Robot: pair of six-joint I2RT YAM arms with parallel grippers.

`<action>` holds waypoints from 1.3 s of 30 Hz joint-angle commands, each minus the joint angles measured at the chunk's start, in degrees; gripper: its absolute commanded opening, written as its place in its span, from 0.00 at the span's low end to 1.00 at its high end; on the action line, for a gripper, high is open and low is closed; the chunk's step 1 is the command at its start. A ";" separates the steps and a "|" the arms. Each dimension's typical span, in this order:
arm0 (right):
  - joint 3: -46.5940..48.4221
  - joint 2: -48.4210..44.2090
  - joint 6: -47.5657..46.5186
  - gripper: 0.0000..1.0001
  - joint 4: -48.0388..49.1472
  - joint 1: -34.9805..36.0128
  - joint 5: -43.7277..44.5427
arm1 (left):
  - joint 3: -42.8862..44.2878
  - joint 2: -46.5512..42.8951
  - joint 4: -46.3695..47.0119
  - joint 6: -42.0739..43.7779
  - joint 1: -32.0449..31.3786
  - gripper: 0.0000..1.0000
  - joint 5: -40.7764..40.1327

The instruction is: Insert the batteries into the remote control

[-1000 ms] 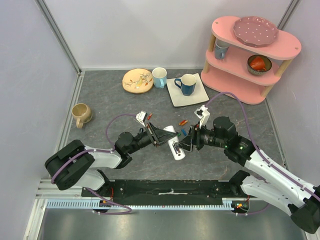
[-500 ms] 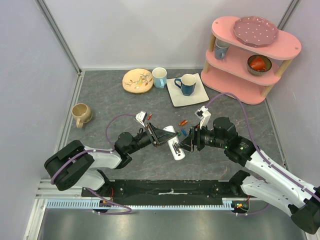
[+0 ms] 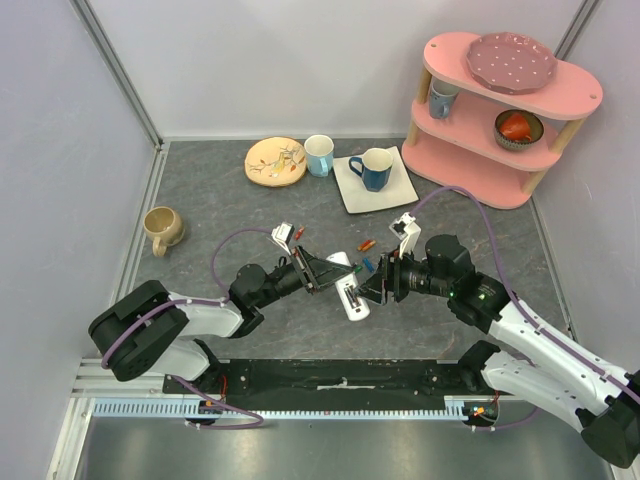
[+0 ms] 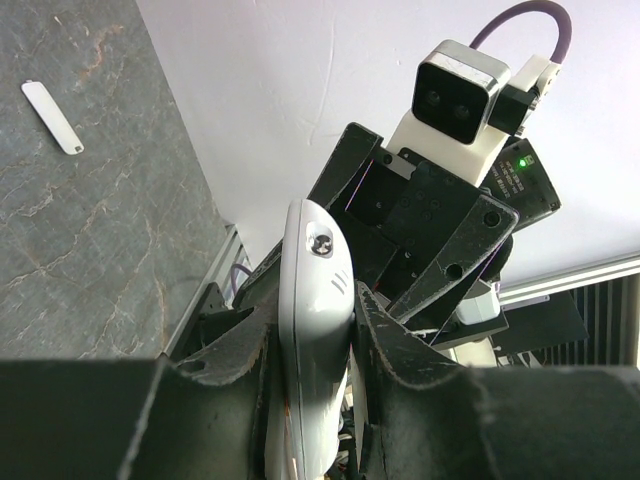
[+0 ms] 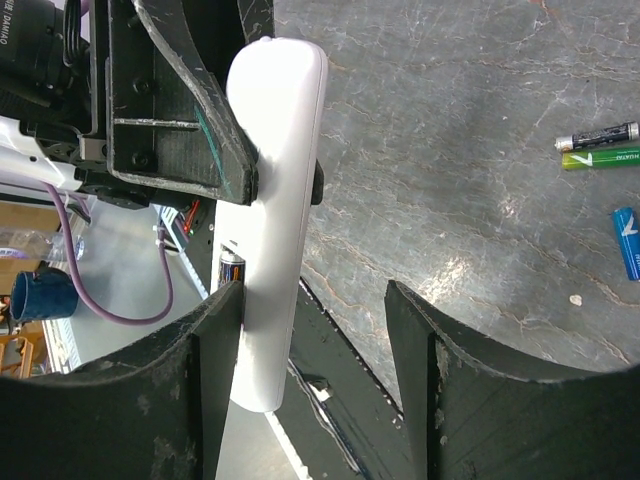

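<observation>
Grey marbled tabletop point(image 3: 200, 200), enclosed by plain white walls point(image 3: 300, 70) with aluminium corner posts point(image 3: 113, 65). Pink three-tier shelf point(image 3: 460, 165) stands at far right corner.

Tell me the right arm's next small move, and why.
Probably ease the open right gripper sideways to press in the battery whose end shows beside the remote control; the left gripper holds that remote. Whether the battery is seated cannot be told.

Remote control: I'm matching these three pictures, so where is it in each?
Top external: remote control at centre, between the arms.
Left wrist: remote control bottom centre, clamped.
Right wrist: remote control left of centre, upright.
Shared landmark: the left gripper clamping it.
</observation>
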 commanded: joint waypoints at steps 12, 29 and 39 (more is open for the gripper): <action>0.02 0.29 -0.07 0.68 0.34 0.07 1.09 | 1.84 -0.22 18.62 2.03 0.22 0.02 -1.42; 16.62 2.21 -13.06 0.70 -19.33 0.07 15.15 | 1.82 -9.10 -5.58 8.27 0.22 0.02 -4.40; 22.52 5.12 -16.94 0.67 -21.81 3.22 18.14 | 7.90 -13.94 -30.77 11.96 0.31 0.02 -10.37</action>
